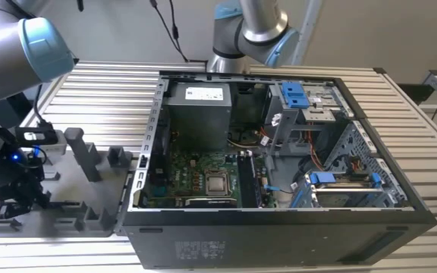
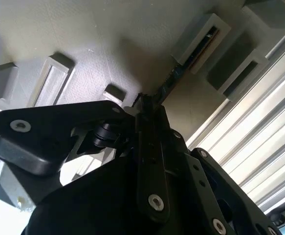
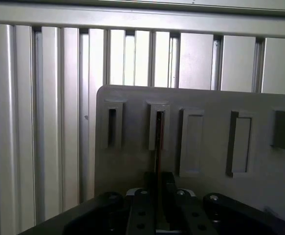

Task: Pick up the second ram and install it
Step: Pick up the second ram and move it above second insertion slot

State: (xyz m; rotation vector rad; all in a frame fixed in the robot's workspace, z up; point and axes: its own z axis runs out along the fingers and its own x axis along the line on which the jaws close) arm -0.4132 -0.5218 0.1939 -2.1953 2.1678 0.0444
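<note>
You were at the pick-up step. Your gripper (image 3: 158, 190) was pinched on the second ram (image 3: 159, 147), a thin dark memory stick seen edge-on, with its far end in a slot of the grey plastic slotted holder plate (image 3: 206, 103). I judged that freeing it called for a straight draw along that slot, without twisting.

Exterior view: high, angled down onto open computer case (image 1: 279, 170) and grey fixture plate (image 1: 63, 190). Both wrist views: close behind gripper (image 3: 158, 181), facing same plate.
</note>
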